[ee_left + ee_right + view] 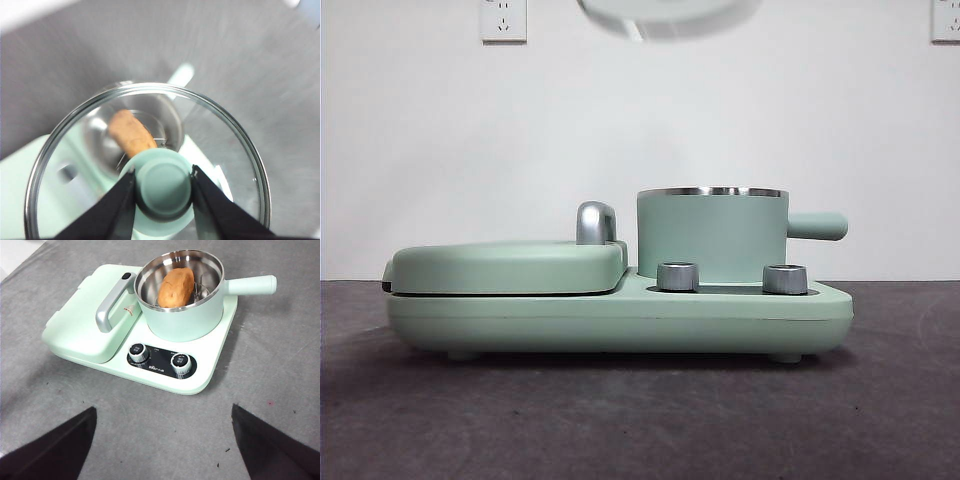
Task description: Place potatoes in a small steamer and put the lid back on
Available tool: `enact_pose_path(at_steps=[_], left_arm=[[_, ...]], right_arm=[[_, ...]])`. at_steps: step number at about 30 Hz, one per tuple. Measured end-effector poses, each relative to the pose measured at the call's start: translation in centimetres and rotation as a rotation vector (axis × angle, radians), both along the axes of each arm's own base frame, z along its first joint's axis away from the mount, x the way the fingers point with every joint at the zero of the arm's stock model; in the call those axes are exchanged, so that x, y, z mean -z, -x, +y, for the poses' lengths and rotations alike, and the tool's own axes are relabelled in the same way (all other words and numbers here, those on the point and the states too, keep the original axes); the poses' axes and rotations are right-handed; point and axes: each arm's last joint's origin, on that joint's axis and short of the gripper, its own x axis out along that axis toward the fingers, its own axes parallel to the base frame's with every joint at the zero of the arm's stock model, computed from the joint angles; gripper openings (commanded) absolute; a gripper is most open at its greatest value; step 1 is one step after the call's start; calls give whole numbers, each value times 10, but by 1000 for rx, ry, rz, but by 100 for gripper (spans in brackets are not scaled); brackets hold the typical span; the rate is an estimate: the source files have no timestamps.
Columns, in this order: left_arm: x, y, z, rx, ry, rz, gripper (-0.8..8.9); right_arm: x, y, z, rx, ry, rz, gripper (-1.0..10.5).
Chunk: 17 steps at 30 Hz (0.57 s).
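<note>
The potato (176, 287) already lies inside the small steamer (182, 315). The left claw (163, 182), clamped on the lid (150, 165) knob, holds it above the pot; lidding remains. The right claw (162, 440) waits, spread apart.

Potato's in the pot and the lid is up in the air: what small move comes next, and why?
Probably lower the lid straight down onto the pot. The left gripper is shut on the lid's knob above the open pot, the potato already lies inside, and the right gripper waits open, clear of it.
</note>
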Motion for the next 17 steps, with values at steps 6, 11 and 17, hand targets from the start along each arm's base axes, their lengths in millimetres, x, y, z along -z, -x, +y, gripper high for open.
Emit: enact_pose_path(at_steps=[6, 11, 17], left_arm=[[-10, 114, 101, -14, -18, -12, 13], [18, 150, 132, -23, 204, -247, 13], [82, 136, 120, -44, 345, -346, 13]], right_arm=[[-3, -1, 1, 0, -18, -28, 427], [-4, -2, 1, 1, -28, -44, 427], [-4, -2, 1, 2, -31, -43, 427]])
